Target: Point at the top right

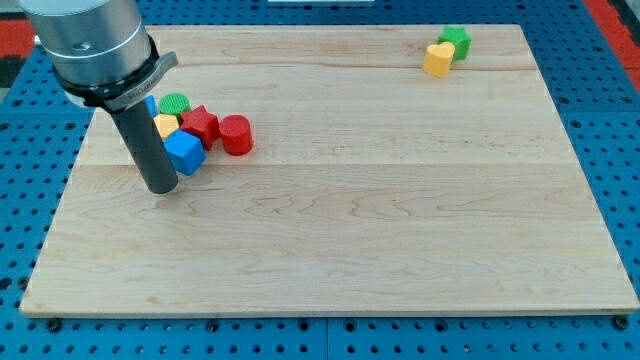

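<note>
Looking to the board's top right corner (515,35) first: sitting up at the view's top right, bare wood at the very corner, with a green block (456,41) and a yellow heart-shaped block (438,60) touching each other just to the view's left of it

Lying a long way off from my tip (161,186), well apart, up and across toward the view's right, almost the whole width of the wooden board (340,230) running between

Resting my tip down at the view's left side, just beside the blue block (185,153), touching or nearly so, hard to tell which

Crowding beyond that blue block, away from the corner still: a red star-shaped block (201,124), a red cylinder (235,134), a yellow block (166,125), a green cylinder (174,103), another blue piece half hidden behind the rod

No pincer here to be spread or pressed, only a plain rod carrying nothing

Judging the coming sweep as a long diagonal toward that corner, likely skirting the red cylinder and stopping short of the green and yellow pair
</note>
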